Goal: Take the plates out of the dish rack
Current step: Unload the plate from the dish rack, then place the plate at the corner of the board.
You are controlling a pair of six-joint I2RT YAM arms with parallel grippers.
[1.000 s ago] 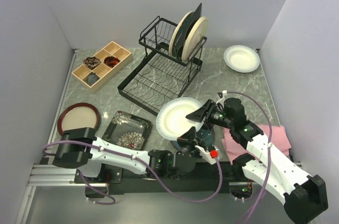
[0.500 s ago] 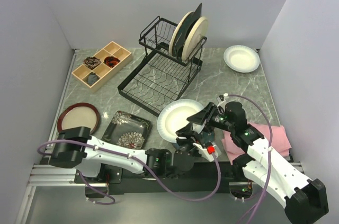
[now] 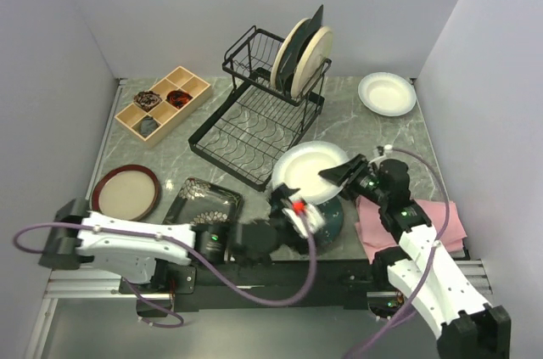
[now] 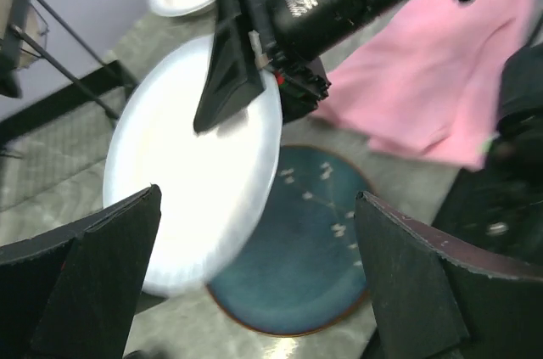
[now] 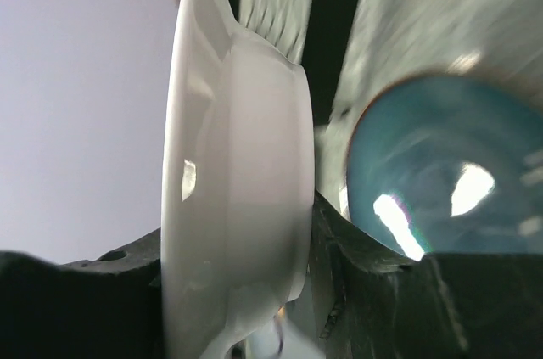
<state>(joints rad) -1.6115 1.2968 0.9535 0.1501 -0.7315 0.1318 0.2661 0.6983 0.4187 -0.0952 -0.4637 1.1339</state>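
Note:
The black wire dish rack (image 3: 254,117) stands at the back with three plates (image 3: 302,55) upright in its upper frame. My right gripper (image 3: 339,175) is shut on the rim of a white plate (image 3: 307,172), held tilted above the table in front of the rack; the right wrist view shows that plate (image 5: 229,198) edge-on between the fingers (image 5: 348,240). A round teal plate (image 3: 333,220) lies flat on the table below it. My left gripper (image 4: 259,206) stands open high above the teal plate (image 4: 297,270), with nothing in it.
A black flowered square plate (image 3: 202,204) and a brown-rimmed plate (image 3: 125,192) lie at the front left. Another white plate (image 3: 387,92) sits at the back right. A wooden compartment tray (image 3: 163,104) is at the back left, and a pink cloth (image 3: 428,221) lies at the right.
My left gripper has opened and let go of the white plate, which my right gripper now holds. The right gripper has carried the white plate right and back, toward the rack.

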